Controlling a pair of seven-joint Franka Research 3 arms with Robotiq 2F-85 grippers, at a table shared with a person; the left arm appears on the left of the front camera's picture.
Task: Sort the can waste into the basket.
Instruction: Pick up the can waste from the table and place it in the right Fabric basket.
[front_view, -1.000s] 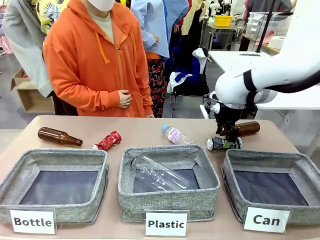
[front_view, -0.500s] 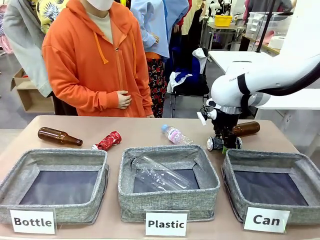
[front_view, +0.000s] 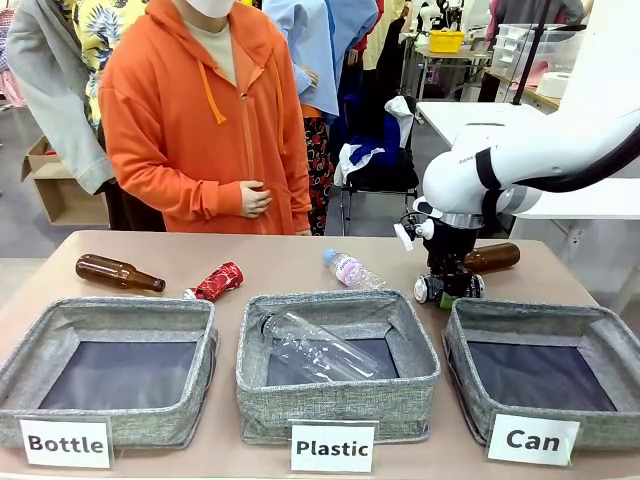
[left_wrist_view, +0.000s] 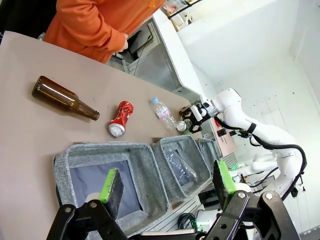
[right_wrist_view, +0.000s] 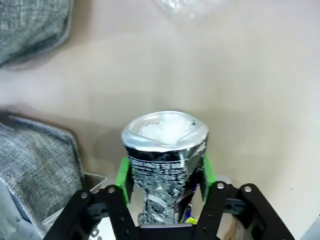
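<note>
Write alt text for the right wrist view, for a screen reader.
The right gripper clamps a crushed dark can between its green pads, the can's silver end facing the camera, over the beige table. A grey woven bin shows at lower left.

This is looking like a robotics lab: a white robot arm is working over a table carrying labelled bins, with a yellow crate sitting on a workbench behind.
</note>
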